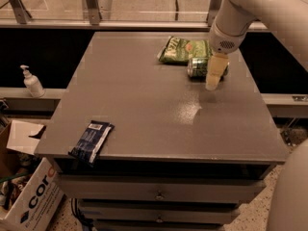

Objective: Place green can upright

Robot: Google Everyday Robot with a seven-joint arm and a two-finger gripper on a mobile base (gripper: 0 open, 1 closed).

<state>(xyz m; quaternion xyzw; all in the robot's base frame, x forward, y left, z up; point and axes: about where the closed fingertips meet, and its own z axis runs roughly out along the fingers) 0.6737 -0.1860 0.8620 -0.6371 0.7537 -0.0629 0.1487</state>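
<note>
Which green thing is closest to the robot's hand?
The green can, lying on its side right beside the gripper; the flat green bag sits farther back.

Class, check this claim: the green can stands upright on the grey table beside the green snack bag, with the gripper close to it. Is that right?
No. The camera view shows the green can lying on its side, not upright. The rest holds: it is on the grey table beside the green snack bag, with the gripper close to it.
</note>
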